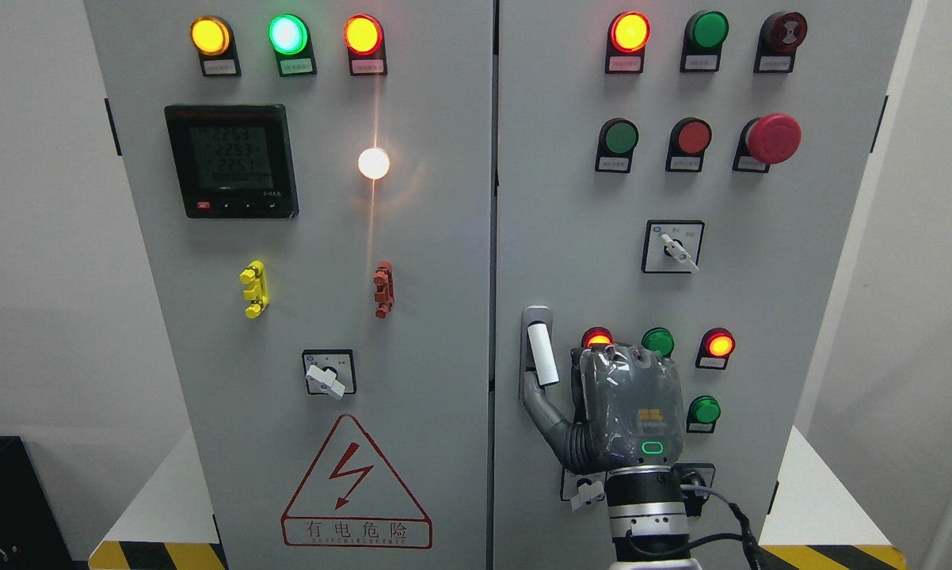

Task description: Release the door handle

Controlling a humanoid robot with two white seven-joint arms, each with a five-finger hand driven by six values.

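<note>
Right hand (630, 412) is up against the right cabinet door (761, 285), back of the hand facing you, arm coming in from the bottom edge right of the middle. The door handle (541, 352) is your landmark: a white lever set upright in a grey plate near the door's left edge, just right of the seam between the two doors.

One digit (547, 408) reaches up and left from the hand and ends right at the handle's lower end, touching or nearly so. The other fingers are hidden behind the back of the hand, so you cannot tell how far they are curled. Nothing shows them wrapped around the lever; whether the hand has hold of it cannot be told.

Just right of the handle, three indicator lamps sit in a row: a lit red one (597, 338) partly behind the hand, a green one (658, 341), another lit red one (717, 345). Up and right of the handle, a rotary switch (673, 246). Well left of the handle, on the left door (302, 475), a red-bordered warning triangle (355, 487) and a second rotary switch (328, 373).
</note>
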